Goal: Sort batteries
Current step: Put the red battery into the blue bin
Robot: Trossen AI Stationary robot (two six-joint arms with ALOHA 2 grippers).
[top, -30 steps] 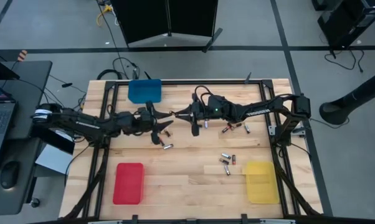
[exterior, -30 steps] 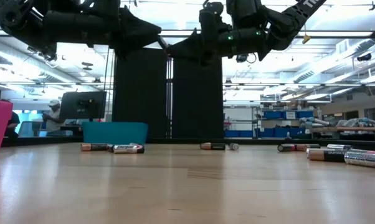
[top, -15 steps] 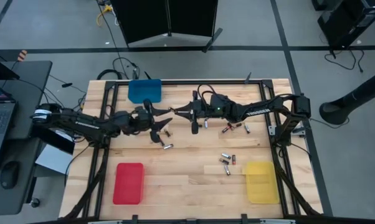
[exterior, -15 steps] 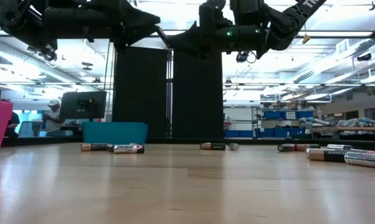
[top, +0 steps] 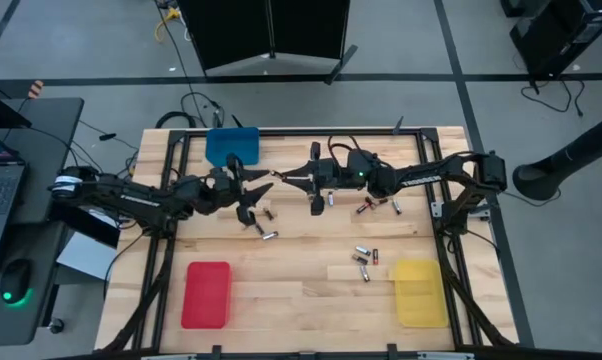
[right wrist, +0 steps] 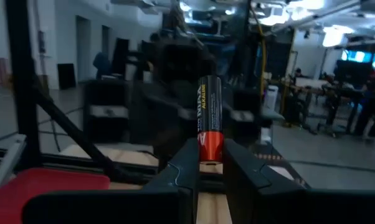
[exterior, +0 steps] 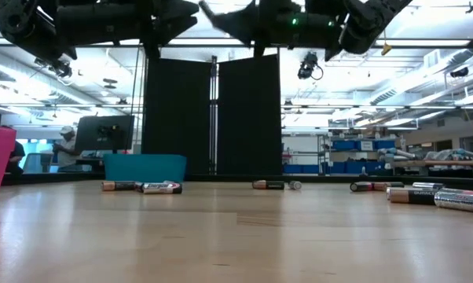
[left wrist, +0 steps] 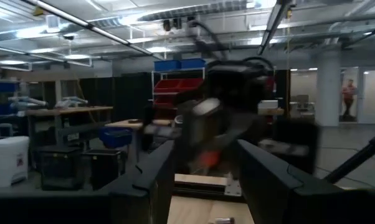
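Left arm: reaches in low from the table's left edge, stretched almost flat toward the middle, wrist raised off the wood. Left gripper (top: 253, 195) hangs above the table just beside the blue tray (top: 232, 145), pointing at the other arm; its fingers (left wrist: 155, 174) are spread wide with nothing between them.

Right arm: comes in from the right edge, elbow bent near the frame post, forearm running level toward the centre. Right gripper (top: 303, 182) faces the left one, tips near but apart. Its fingers (right wrist: 182, 165) are drawn in close on a single battery (right wrist: 209, 118), black-bodied with a red-copper lower band, standing upright out of the grip and clamped at the banded end.

From table height both grippers sit high overhead, well clear of the boards.

Loose batteries on the wooden table (top: 301, 290):
- three small cells (top: 266, 224) below the left gripper, one near its tip and two a little further toward the table's near side;
- a short row (top: 379, 205) under the right forearm, with one more (top: 330, 198) just beside the right wrist;
- a cluster (top: 364, 259) near the yellow tray (top: 419, 292), left of it.

Trays: blue at the far edge, red tray (top: 206, 294) at the near left, yellow at the near right. I cannot tell whether any holds cells.
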